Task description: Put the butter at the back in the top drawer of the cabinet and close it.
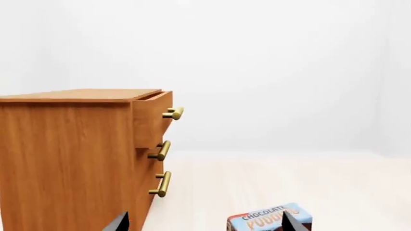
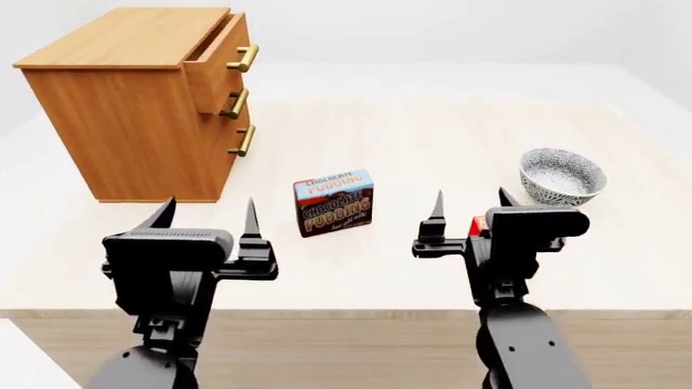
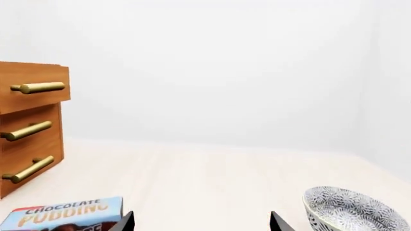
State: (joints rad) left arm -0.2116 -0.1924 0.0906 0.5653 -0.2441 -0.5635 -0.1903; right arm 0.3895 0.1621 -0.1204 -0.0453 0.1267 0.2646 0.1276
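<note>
You're parked at a pale wood-grain table (image 2: 433, 138) that fills most of the head view, its front edge at 6 o'clock. Plain white walls (image 1: 270, 57) from 9 through 3 o'clock, soft even light, faint shadows.

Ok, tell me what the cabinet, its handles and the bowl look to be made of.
The cabinet: orange-brown wood, going by faint grain lines, with a smooth, satin finish. Its handles, such as the top drawer's bar handle: brass-like yellow metal, judging by the bright highlights on them. The bowl: probably glazed ceramic, white with a dense dark speckled pattern, though a render leaves that open.
</note>
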